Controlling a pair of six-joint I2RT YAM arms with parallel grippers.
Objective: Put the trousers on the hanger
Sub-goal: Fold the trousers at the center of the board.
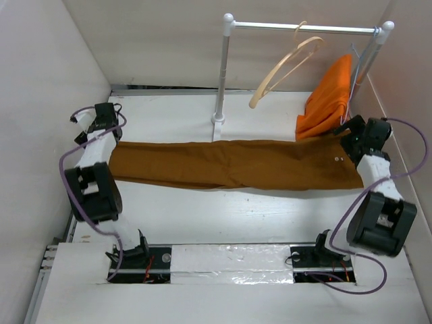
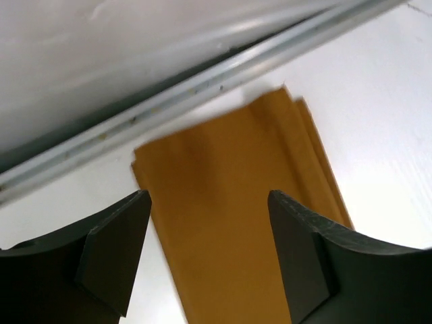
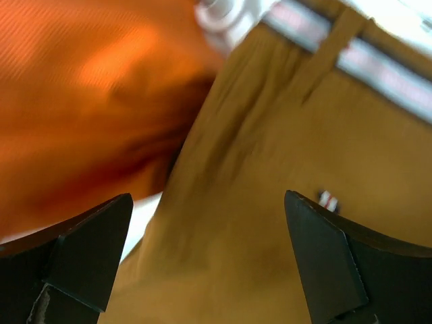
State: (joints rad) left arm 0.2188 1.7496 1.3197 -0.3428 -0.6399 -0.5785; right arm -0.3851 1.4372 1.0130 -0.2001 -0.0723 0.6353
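Observation:
The rust-brown trousers lie flat across the table, leg ends at the left, waistband at the right. The pale wooden hanger hangs tilted from the rail. My left gripper is open just above the leg ends; in the left wrist view the trouser leg lies between its spread fingers. My right gripper is open over the waist end; in the right wrist view the trousers and striped waistband show between its fingers.
A bright orange garment hangs on a thin wire hanger at the rail's right end, close to my right gripper; it fills the left of the right wrist view. The rail's left post stands just behind the trousers. Walls enclose the table.

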